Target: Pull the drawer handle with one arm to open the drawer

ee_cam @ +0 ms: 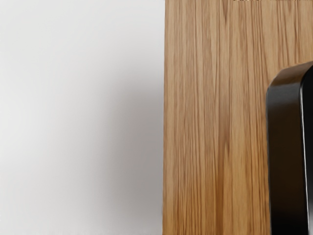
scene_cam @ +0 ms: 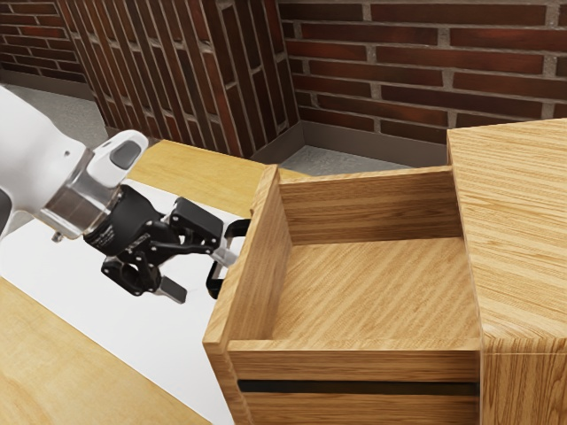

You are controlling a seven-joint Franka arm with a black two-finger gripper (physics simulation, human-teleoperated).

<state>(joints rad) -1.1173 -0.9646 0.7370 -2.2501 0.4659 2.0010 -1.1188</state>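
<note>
step: late in the pull, by the look | drawer (scene_cam: 259, 266): far out of cabinet (scene_cam: 523, 266) | drawer handle (scene_cam: 213, 282): on front farthest from cabinet | jaws: spread, one tip at handle, clamping nothing | next: probably a short tug away from cabinet

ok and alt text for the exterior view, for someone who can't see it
A wooden drawer stands pulled far out of its cabinet. From the exterior view's left a white robot arm reaches in with black fingers spread at the drawer's black handle. A brick wall stands behind.
</note>
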